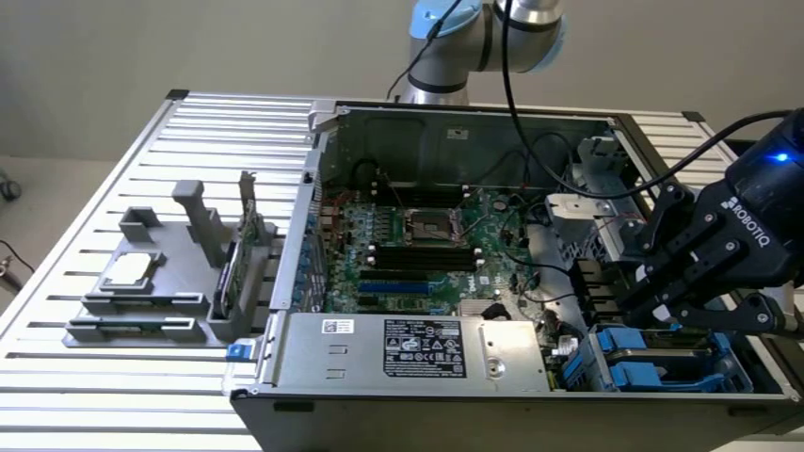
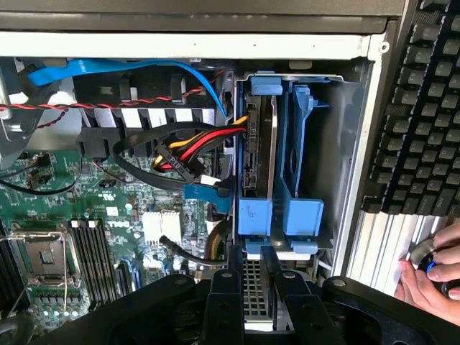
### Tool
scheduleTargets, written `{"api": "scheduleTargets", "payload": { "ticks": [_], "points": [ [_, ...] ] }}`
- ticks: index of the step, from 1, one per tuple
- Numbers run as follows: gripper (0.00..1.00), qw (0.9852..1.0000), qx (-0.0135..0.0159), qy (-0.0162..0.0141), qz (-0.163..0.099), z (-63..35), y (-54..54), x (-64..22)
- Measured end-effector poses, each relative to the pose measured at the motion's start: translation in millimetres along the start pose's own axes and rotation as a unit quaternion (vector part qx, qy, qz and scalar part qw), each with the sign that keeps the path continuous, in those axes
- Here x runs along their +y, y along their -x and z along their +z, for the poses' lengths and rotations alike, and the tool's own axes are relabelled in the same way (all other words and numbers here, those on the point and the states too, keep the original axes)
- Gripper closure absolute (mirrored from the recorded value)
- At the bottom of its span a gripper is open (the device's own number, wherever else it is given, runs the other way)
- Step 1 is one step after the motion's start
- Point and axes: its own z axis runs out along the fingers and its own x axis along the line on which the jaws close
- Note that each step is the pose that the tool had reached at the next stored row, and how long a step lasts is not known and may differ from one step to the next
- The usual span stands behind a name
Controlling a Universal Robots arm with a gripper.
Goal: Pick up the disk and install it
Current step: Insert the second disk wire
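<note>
Disk (image 2: 253, 154), a rectangular silver-grey metal hard drive framed by blue plastic carrier rails, stands edge-on in one slot of the drive cage in the corner of the open computer case. Its blue end lies right at the tip of the black tool (image 2: 250, 262). Whether the tool is clamped on that blue end or merely close to it I cannot tell.

In the exterior view the tool (image 1: 660, 315) hangs over the same cage at the case's near corner, on the exterior view's right. Just beside the disk, in the neighbouring slot, sits a second blue plastic carrier (image 2: 302, 208). A bundle of red, yellow and black wires (image 2: 194, 144) runs to the disk's side, with a flat blue cable (image 2: 108, 72) curving beyond it.

Farther out lies the green motherboard (image 1: 415, 245) on the case floor. A silver box-shaped power supply with a black label (image 1: 415, 348) sits along the near wall.

The case rests on a slatted metal bench (image 1: 75, 395). On the exterior view's left stands a grey plastic fixture (image 1: 188, 311) carrying a small square silver chip (image 1: 130, 271) and an upright thin green card (image 1: 248, 231).

Outside the case, a black keyboard (image 2: 424, 108) lies on the bench, and a person's hand (image 2: 431, 277) grips a small knob near it.
</note>
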Motion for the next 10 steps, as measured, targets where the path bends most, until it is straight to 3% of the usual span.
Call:
{"api": "scheduleTargets", "payload": {
  "ticks": [10],
  "points": [
    [0.75,1.0000,0.0008,0.0016,0.000,-1.1,-4.1,-0.2]
  ]
}}
